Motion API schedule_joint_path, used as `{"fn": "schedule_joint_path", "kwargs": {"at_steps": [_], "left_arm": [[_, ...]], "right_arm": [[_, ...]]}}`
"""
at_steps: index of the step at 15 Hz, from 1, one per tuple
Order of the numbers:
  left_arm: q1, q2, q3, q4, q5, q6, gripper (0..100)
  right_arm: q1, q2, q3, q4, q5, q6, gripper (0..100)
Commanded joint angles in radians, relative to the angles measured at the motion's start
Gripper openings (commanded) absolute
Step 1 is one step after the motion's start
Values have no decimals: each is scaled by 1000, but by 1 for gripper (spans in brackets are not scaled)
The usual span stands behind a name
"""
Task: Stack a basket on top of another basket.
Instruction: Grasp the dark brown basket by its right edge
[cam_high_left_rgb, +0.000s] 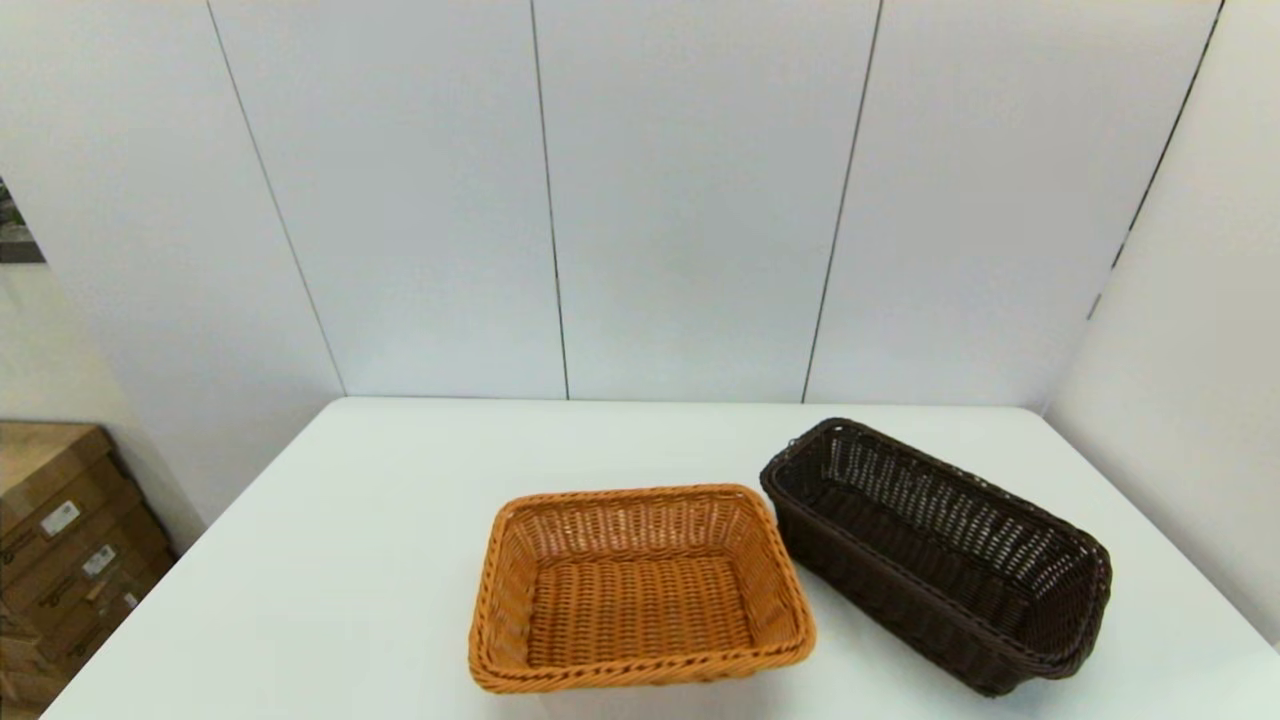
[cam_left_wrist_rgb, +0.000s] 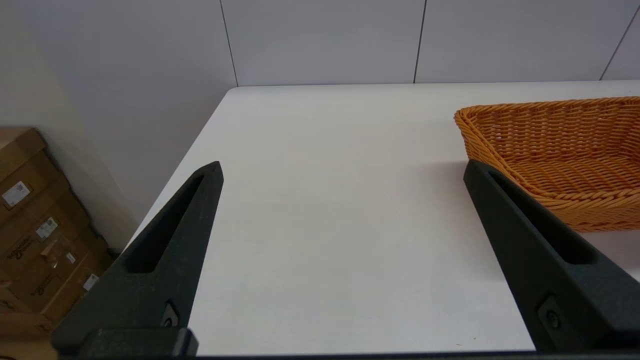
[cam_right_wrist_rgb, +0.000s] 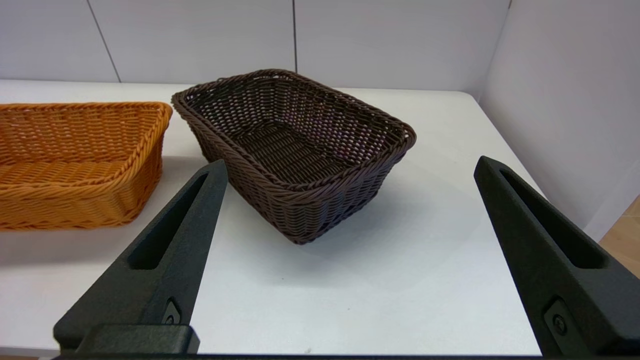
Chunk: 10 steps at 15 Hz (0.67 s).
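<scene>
Tan basket (cam_high_left_rgb: 640, 590) left, dark basket (cam_high_left_rgb: 940, 555) right, just apart on worktop (cam_high_left_rgb: 350, 560) | both grippers' jaws released: left gripper (cam_left_wrist_rgb: 342, 170), right gripper (cam_right_wrist_rgb: 350, 165)

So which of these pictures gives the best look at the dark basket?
The right wrist view: the dark basket sits whole and close, ahead of the open right gripper, showing rim, sides and floor. The head view shows it whole but farther off, at an angle. The left wrist view misses it.

baskets (cam_high_left_rgb: 640, 590) nearly touching; bare table (cam_high_left_rgb: 330, 560) left
</scene>
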Motion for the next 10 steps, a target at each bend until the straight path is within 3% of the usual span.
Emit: {"fn": "schedule_joint_path", "kwargs": {"at_steps": [1, 10], "left_arm": [[0, 1, 0, 0, 0, 0, 100], [2, 1, 0, 0, 0, 0, 100]], "right_arm": [[1, 0, 2, -1, 0, 0, 100], [1, 48, 0, -2, 0, -8, 100]]}}
